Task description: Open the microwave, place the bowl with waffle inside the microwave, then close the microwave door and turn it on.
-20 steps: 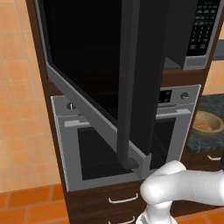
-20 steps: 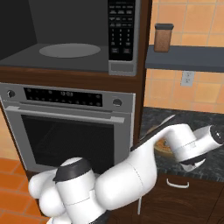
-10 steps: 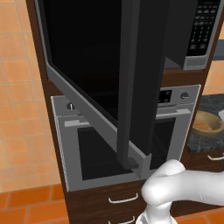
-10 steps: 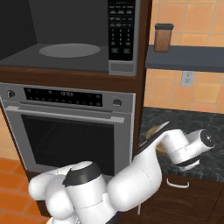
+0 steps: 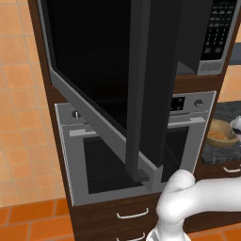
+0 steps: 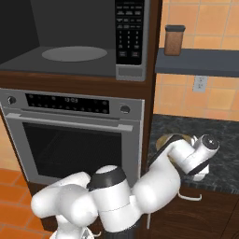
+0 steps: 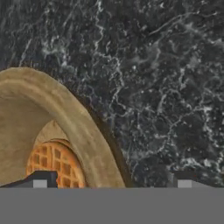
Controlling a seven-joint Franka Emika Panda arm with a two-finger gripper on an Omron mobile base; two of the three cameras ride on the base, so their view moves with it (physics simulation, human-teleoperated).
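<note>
On the dark speckled stone table (image 7: 166, 87), the spread-apart pincer (image 7: 111, 183) straddles the tan wooden bowl with waffle (image 7: 57, 131)'s rim, ungrasped; the black glass microwave door (image 5: 141, 84) stands open, loading, closing and starting remain.

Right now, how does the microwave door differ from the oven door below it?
The microwave door is swung wide open, leaving the cavity with its round plate exposed; the oven door is shut. The microwave door is a black glass panel, while the oven door has a silver-grey frame around a dark window. Both are set into the same dark wood column.
</note>
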